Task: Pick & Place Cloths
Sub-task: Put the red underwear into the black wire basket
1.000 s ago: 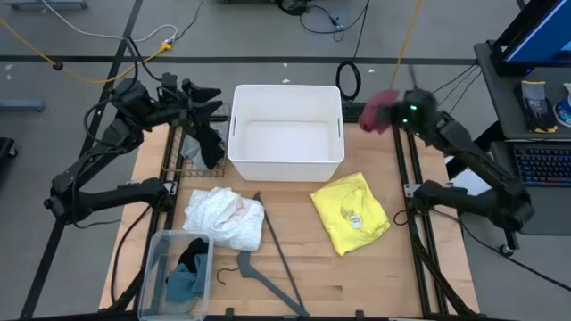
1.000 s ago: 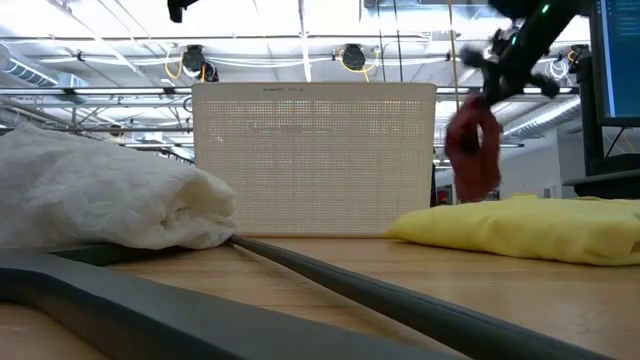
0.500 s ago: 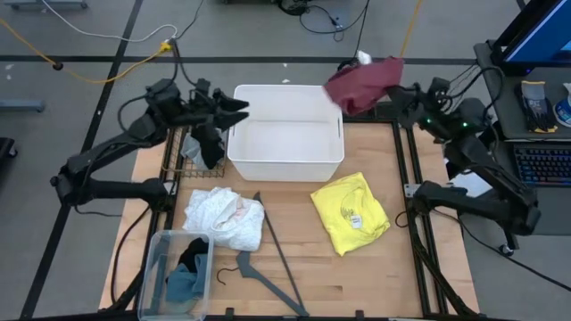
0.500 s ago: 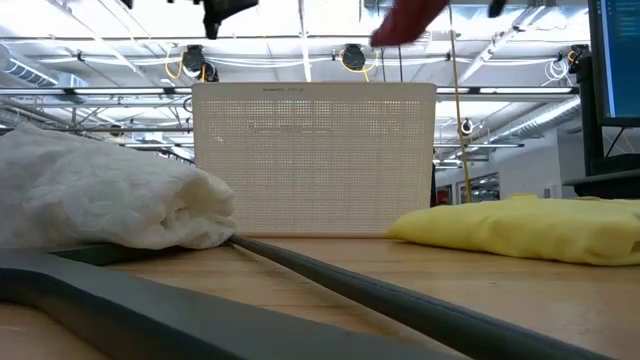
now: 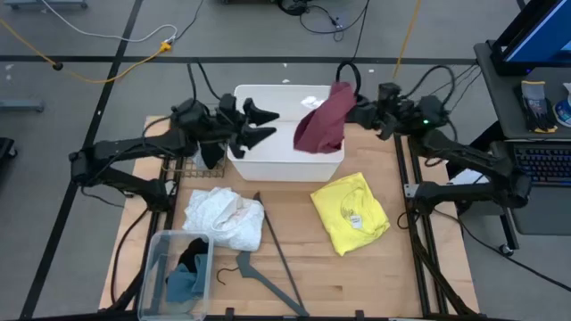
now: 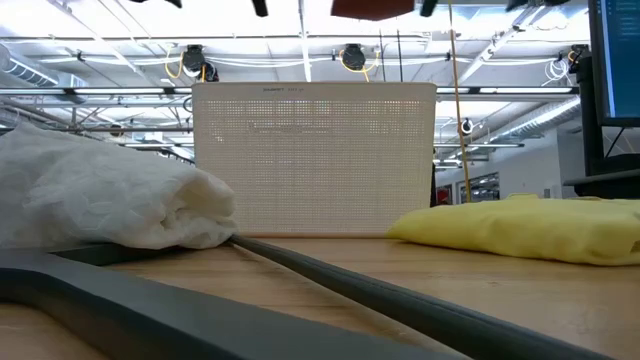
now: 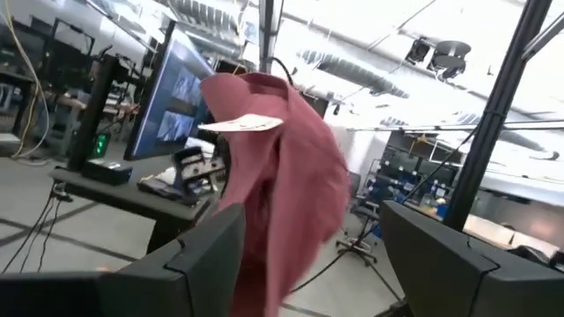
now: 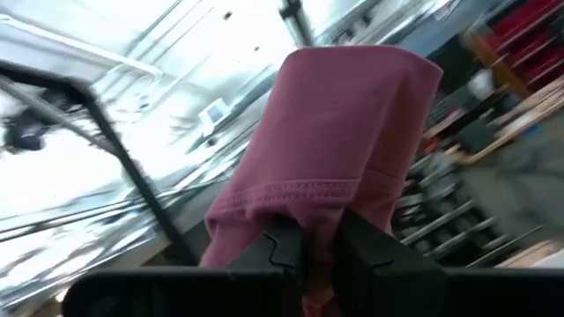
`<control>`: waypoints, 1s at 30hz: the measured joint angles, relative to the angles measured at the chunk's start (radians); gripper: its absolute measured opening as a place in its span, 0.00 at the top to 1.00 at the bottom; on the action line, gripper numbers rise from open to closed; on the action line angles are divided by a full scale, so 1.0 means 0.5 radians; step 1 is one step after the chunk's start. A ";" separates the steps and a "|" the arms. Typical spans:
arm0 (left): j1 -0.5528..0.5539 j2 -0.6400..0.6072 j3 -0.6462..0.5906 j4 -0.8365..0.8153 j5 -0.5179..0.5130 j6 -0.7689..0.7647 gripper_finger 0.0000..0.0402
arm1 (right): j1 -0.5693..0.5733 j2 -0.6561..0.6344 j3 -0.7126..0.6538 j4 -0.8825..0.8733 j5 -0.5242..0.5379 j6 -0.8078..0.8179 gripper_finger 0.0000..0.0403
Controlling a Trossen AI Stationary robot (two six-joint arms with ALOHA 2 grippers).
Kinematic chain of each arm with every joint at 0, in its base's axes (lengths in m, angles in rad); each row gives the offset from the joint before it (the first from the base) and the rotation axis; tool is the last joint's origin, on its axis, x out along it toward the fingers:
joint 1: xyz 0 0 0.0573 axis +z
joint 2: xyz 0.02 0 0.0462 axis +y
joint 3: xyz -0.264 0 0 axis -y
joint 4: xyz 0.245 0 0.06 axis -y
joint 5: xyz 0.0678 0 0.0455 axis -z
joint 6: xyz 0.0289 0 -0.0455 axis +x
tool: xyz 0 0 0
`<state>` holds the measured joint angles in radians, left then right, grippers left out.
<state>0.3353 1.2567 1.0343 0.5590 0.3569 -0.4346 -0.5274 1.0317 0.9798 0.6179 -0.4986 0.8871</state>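
The maroon cloth hangs over the right half of the white bin, held by my right gripper, which is shut on it. In the low view only its lower edge shows, above the bin. My left gripper is open above the bin's left part, its fingers pointing at the maroon cloth with a gap between. The white cloth and yellow cloth lie on the table. Black and teal cloths sit in a clear box. My right gripper pinches a bunched fold of the maroon cloth between its two fingers, reaching about level from the table's right side. The cloth is lifted clear and drapes from the fingers out over the bin.
A thin grey hanger lies on the table between the white cloth and the near edge. A wire rack stands left of the bin under my left arm. Bare wood shows near the yellow cloth, toward the near edge.
My right gripper swung from beyond the bin's far right corner toward the table's left, carrying the maroon cloth up and over the bin, where it now hangs. My left gripper moved right, from beside the bin to above its left part.
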 joint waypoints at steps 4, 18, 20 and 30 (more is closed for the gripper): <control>-0.135 0.094 0.000 0.148 -0.155 0.050 0.33 | 0.087 0.132 0.000 0.128 -0.079 0.117 0.95; -0.442 0.287 0.000 0.393 -0.522 0.074 0.33 | 0.261 0.417 0.004 0.134 -0.108 0.108 0.95; -0.468 0.296 0.001 0.397 -0.577 0.066 0.33 | 0.279 0.445 0.004 0.132 -0.106 0.109 0.95; -0.558 0.405 0.002 0.393 -0.634 -0.035 0.34 | 0.381 0.568 0.005 0.141 0.044 0.072 0.95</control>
<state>0.0563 1.4593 1.0351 0.7556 0.0399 -0.4523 -0.3368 1.3157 0.9825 0.6885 -0.4763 0.9230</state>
